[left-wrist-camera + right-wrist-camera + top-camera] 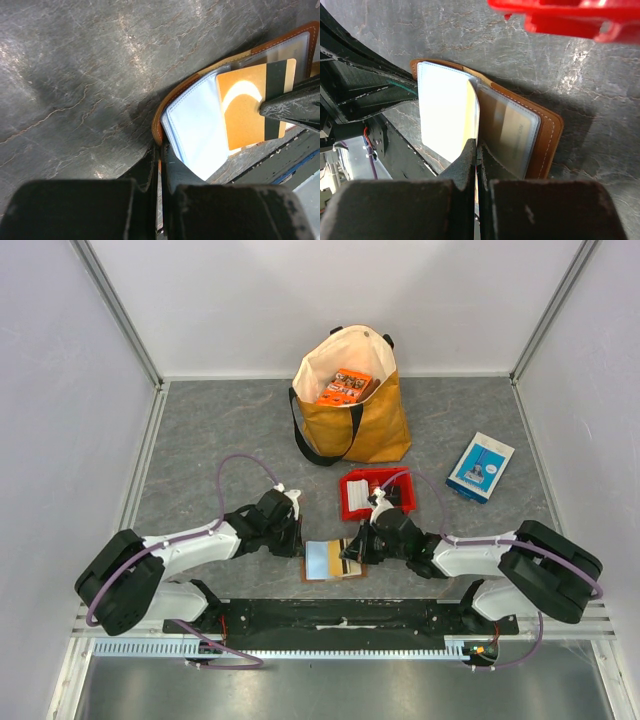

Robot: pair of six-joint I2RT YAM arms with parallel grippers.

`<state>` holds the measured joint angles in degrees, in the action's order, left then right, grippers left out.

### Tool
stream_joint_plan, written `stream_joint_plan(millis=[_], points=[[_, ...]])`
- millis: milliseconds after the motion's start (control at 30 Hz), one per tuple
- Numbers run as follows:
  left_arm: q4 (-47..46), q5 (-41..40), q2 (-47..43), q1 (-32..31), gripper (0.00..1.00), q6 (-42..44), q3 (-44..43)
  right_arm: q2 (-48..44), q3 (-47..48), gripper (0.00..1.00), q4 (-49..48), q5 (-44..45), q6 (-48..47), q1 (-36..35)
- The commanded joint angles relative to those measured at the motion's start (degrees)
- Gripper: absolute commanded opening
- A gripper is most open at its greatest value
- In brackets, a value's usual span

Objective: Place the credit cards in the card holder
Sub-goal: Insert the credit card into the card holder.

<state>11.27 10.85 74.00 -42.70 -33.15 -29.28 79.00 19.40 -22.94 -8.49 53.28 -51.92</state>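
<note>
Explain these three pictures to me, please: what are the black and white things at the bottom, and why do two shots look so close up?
They are two robot arms bolted to the near edge of a grey table, seen from a camera overhead. The other two pictures come from small cameras on each arm's wrist, so the dark shapes at their bottom edge are that arm's own jaws.

Between the arms lies an open brown card holder. The left gripper is shut on its edge, seemingly steadying it. The right gripper is shut on an orange-yellow card with a dark stripe, held edge-on at the holder's clear pockets.

Farther back: a red bin with more cards, a yellow tote bag holding an orange packet, and a blue-and-white box.
</note>
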Motion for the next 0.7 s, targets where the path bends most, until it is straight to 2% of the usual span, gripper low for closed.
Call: stream_joint_plan(millis=[0, 233, 400, 667], points=[[-3.18, -0.13, 0.36, 0.42, 0.02, -0.95, 0.71, 2.21, -1.38, 0.0, 0.53, 1.9, 0.69, -0.9], [-3.71, -0.74, -0.17, 0.42, 0.02, -3.67, 2.38, 2.74, -1.38, 0.0, 0.52, 0.93, 1.92, -2.04], [-5.46, -1.89, -1.92, 0.34, 0.02, -7.72, 4.84, 0.89, -2.34, 0.0, 2.64, 4.1, 2.97, -3.8], [-6.78, -1.8, -2.45, 0.34, 0.02, -8.34, 5.81, 7.04, -0.68, 0.0, -1.94, 1.37, 4.38, -6.43]])
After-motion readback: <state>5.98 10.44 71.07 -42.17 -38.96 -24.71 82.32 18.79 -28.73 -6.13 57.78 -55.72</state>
